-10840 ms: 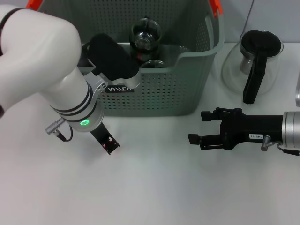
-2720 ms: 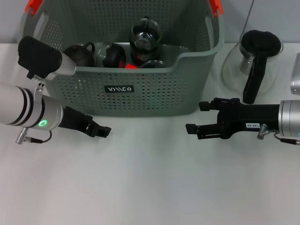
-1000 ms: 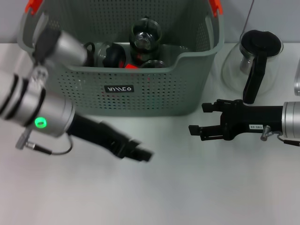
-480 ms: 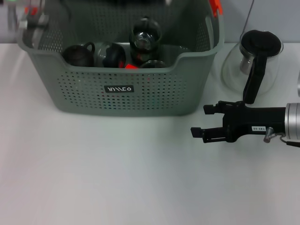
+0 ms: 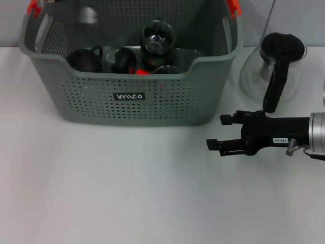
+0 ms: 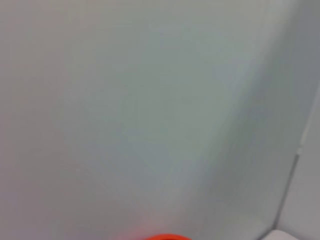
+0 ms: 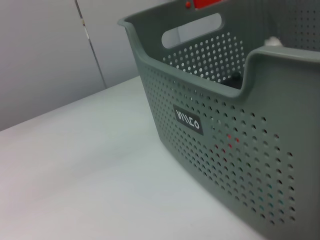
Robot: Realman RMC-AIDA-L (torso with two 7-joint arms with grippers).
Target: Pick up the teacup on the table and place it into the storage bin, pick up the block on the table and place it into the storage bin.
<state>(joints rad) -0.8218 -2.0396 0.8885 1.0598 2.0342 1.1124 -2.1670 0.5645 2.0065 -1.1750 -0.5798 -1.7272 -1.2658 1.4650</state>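
The grey-green storage bin stands at the back of the white table; it also shows in the right wrist view. Inside it lie a dark teacup, another dark round vessel, a glass vessel and a small red block, mostly hidden behind the front wall. My right gripper is open and empty, low over the table to the right of the bin. Of my left arm only a blurred grey part shows at the top edge; its gripper is out of view.
A glass jug with a black lid and handle stands behind my right arm. The bin has orange handle clips. The left wrist view shows only a blurred pale wall and an orange sliver.
My left arm has swung up from the table in front of the bin and left the head view. My right gripper has stayed almost where it was, still open.
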